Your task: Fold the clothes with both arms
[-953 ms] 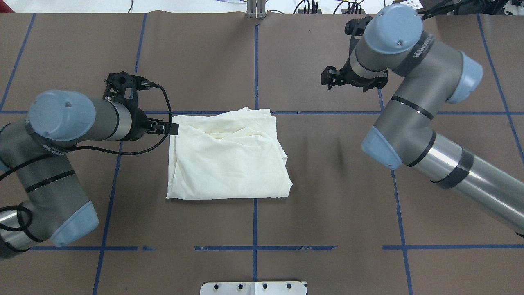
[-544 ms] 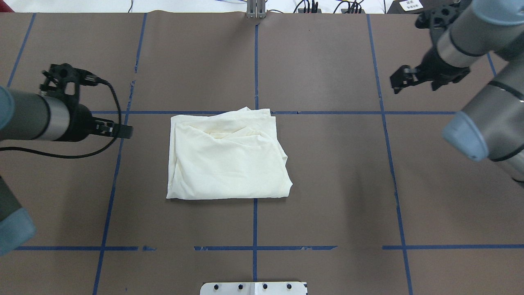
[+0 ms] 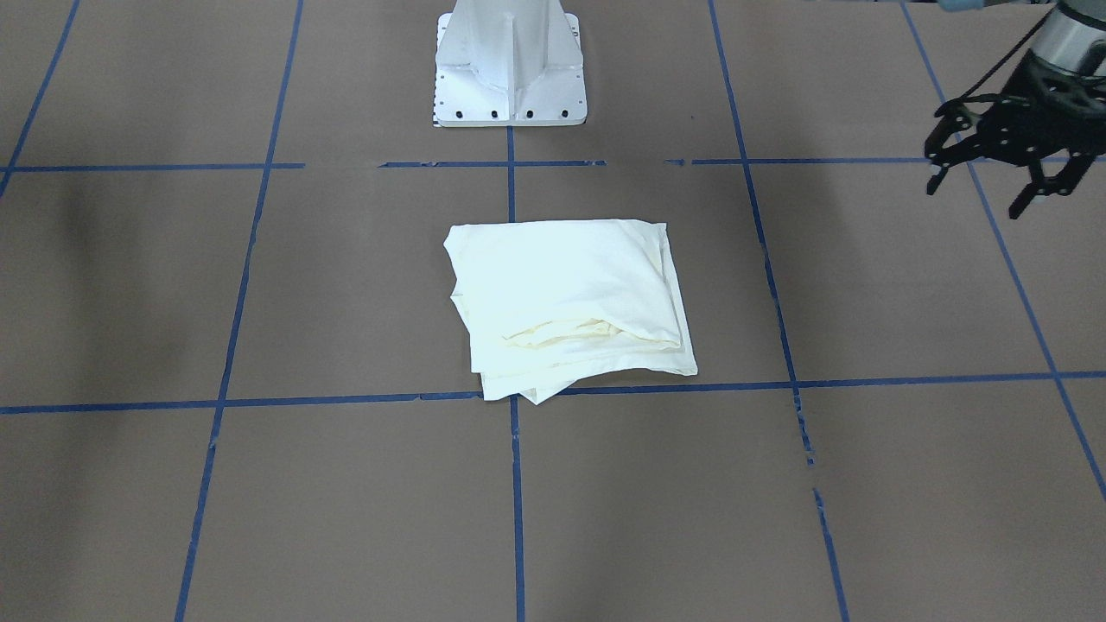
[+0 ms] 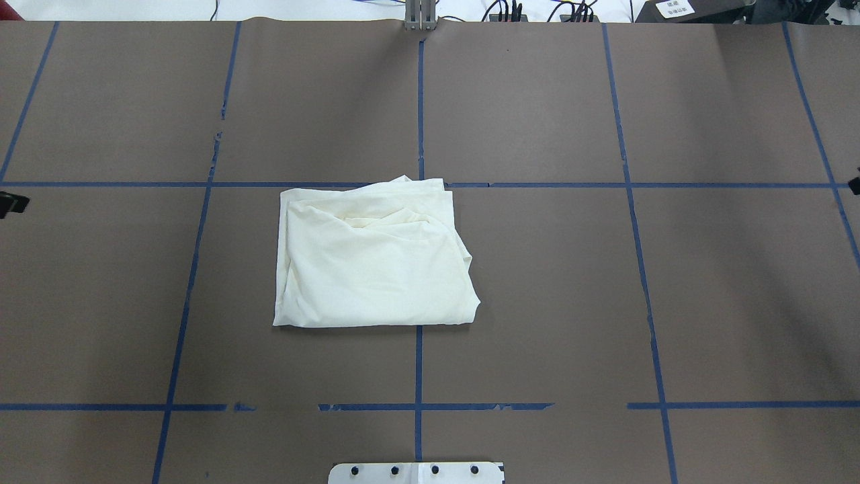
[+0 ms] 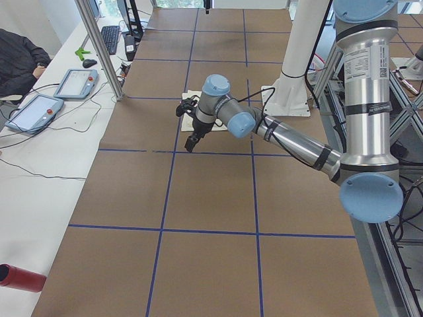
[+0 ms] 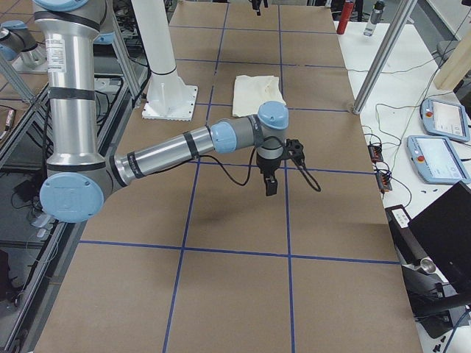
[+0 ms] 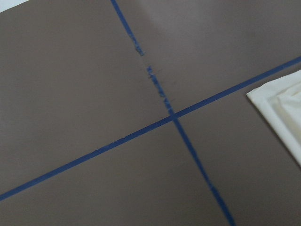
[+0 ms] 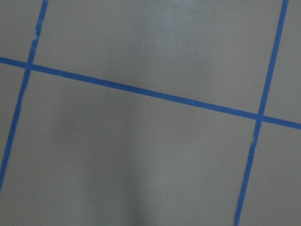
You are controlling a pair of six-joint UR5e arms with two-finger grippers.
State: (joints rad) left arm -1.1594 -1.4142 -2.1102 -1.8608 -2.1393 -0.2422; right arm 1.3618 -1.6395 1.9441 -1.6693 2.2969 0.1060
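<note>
The clothes, a cream-white shirt (image 4: 373,262), lie folded into a rough square at the table's middle, plain side up, with loose layers along the far edge. Neither arm touches the shirt (image 3: 570,302). My left gripper (image 3: 976,200) hangs over bare table far to the shirt's left, fingers apart and empty; overhead only its tip (image 4: 9,202) shows at the frame edge. A corner of the shirt (image 7: 282,113) shows in the left wrist view. Of my right gripper, only a black sliver (image 4: 854,185) shows overhead at the right edge; it is empty, but I cannot tell whether it is open.
Brown table cover with a grid of blue tape lines (image 4: 418,101). The white pedestal base (image 3: 510,65) stands at the robot's side. Tablets (image 6: 438,158) and cables lie on side benches; a person's dark sleeve (image 5: 16,59) is at the far end.
Both arms have pulled away outward from the shirt, the left to the left edge and the right to the right edge of the overhead view. The shirt has not moved.
</note>
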